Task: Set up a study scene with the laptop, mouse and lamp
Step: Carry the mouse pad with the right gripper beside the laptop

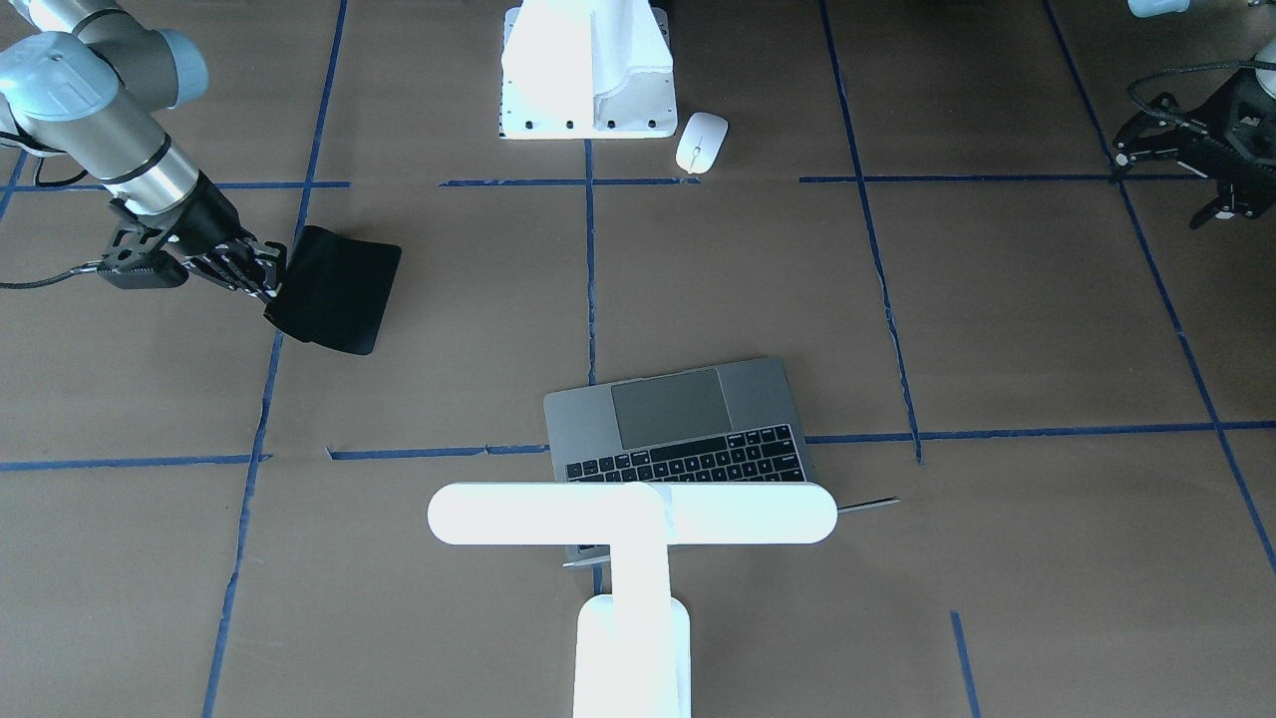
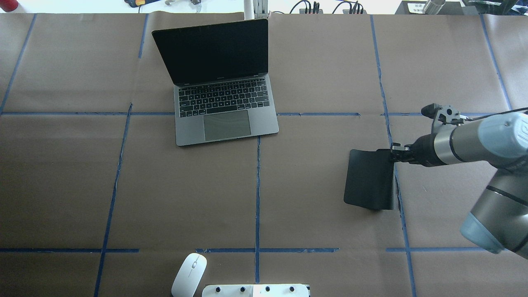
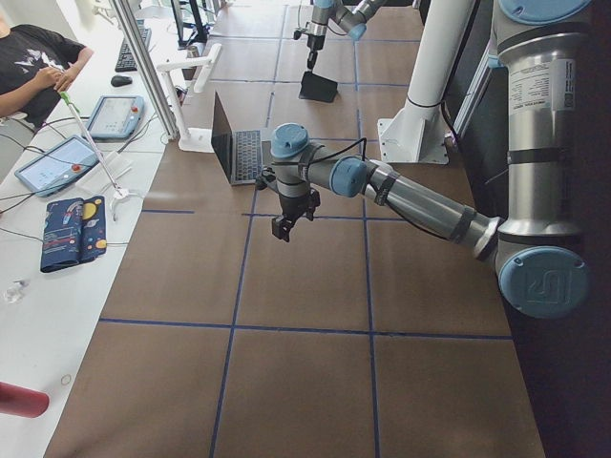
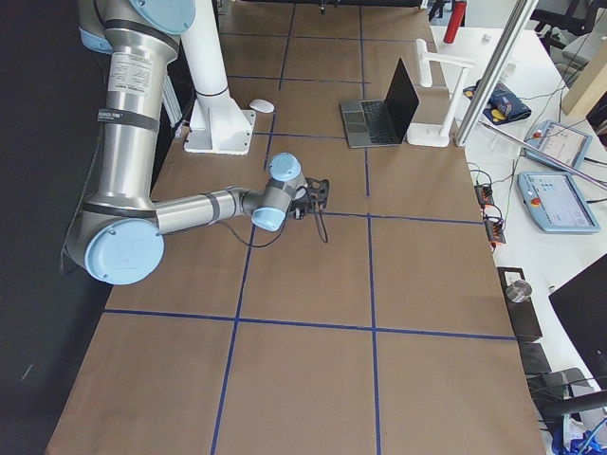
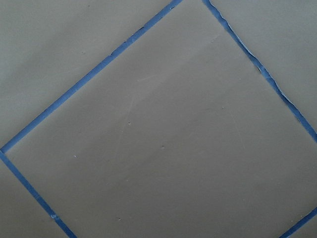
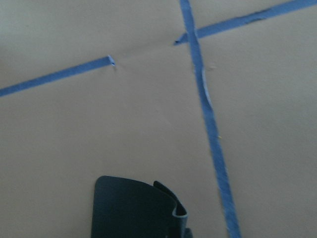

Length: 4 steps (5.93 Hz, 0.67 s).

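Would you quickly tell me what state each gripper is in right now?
Left gripper: open, empty.
Right gripper: closed on the black mat.

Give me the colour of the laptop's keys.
Black keys, set in the space-grey laptop deck; the overhead exterior view shows them best.

The table (image 2: 321,198) is brown paper crossed by a grid of blue tape lines (image 2: 258,194). The laptop (image 2: 227,123) is space-grey with black keys and a black screen. The mouse (image 2: 189,269) is glossy white with a thin grey centre line. The lamp (image 1: 632,515) is bright white, the mat (image 2: 368,178) plain black. The right arm (image 2: 474,144) is silver with pale blue joints.
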Tool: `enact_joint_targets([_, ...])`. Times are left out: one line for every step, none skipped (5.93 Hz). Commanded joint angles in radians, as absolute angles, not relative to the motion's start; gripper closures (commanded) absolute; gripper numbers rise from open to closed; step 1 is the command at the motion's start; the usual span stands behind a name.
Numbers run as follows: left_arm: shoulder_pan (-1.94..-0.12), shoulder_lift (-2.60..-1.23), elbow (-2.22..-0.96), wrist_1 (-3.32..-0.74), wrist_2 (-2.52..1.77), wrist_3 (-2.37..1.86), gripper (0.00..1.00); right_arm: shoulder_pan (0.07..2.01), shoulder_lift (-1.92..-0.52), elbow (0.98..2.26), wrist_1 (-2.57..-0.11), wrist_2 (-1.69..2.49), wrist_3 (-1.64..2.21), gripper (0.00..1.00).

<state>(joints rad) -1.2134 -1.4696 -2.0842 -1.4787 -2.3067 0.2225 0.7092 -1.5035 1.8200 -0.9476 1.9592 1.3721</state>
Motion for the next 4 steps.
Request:
enact_joint_targets([-1.213,-1.47,-2.085,-1.479,-2.324,0.222,0.0,0.742,-1.241,1.654,-1.098,1.948,1.419,1.0])
enact_joint_targets([-1.213,-1.47,-2.085,-1.479,-2.325,0.222,0.0,0.753,-1.133,1.518,-1.097,1.936,1.422,1.0])
enact_joint_targets([-1.213,-1.471,-2.085,-1.479,-2.326,0.222,0.0,0.768,-1.076,1.444,-1.095,1.936,1.416,1.0])
enact_joint_targets([-1.213,-1.471,-2.086,-1.479,-2.326,0.222,0.0,0.782,-1.018,1.365,-1.094,1.936,1.414,1.0])
